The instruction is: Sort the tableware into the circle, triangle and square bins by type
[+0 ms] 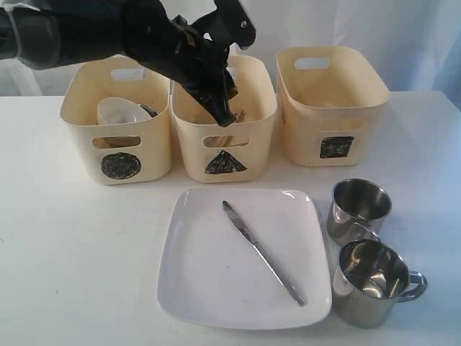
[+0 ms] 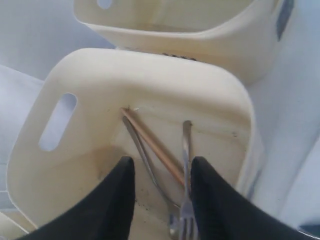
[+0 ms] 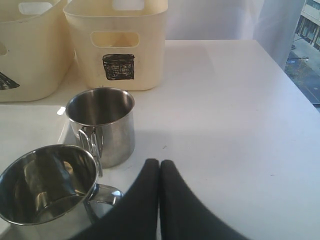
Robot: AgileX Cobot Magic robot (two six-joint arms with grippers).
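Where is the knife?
In the exterior view, the knife lies diagonally on the white plate, in front of the triangle bin, left of the mugs.

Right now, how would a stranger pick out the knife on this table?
Look in front of the triangle-marked bin for the large white square plate. A slim steel knife lies slantwise across it, alone. Unlike the two round steel mugs beside the plate, it is long and flat.

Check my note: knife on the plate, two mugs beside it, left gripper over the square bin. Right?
Wrong on one point: the left gripper hangs over the triangle bin, not the square one, as the exterior view shows. The knife does lie on the plate, with two mugs beside it.
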